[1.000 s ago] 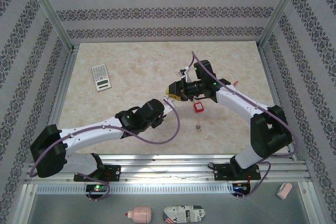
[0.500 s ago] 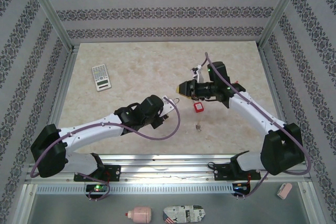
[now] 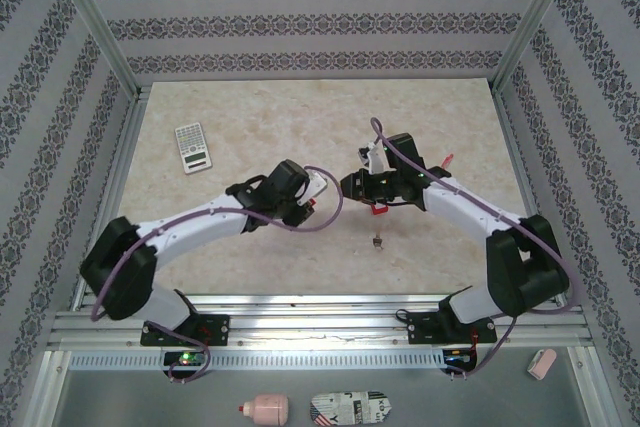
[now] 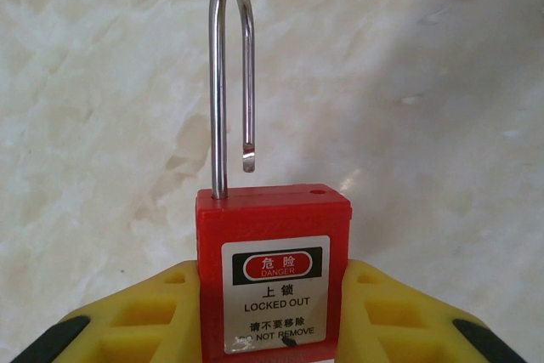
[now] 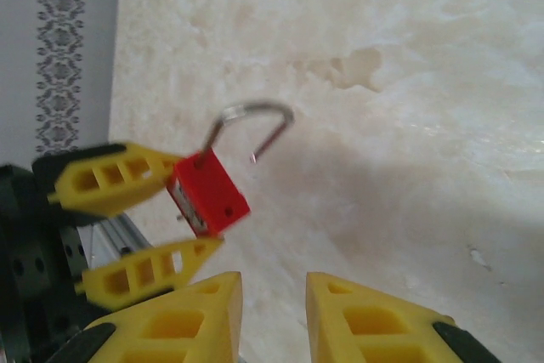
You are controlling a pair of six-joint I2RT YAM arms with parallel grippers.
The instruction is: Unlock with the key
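A red padlock (image 4: 272, 282) with a "LOCKED OUT" label is clamped between the yellow fingers of my left gripper (image 4: 272, 329). Its steel shackle (image 4: 231, 74) stands raised, free end out of the body. In the right wrist view the padlock (image 5: 208, 193) hangs ahead and to the left of my right gripper (image 5: 274, 303), which is open with nothing between its fingers. From above, the left gripper (image 3: 315, 192) and right gripper (image 3: 347, 184) face each other mid-table, close but apart. A small metal piece (image 3: 377, 241), possibly the key, lies on the table below them.
A small red item (image 3: 378, 208) lies just under the right gripper. A calculator (image 3: 193, 147) sits at the back left. The marble-patterned tabletop (image 3: 250, 117) is framed by aluminium rails and patterned walls.
The left arm has come down a little with the padlock. The right gripper drew back to the right, then came down and left toward the padlock, its jaws a little narrower.
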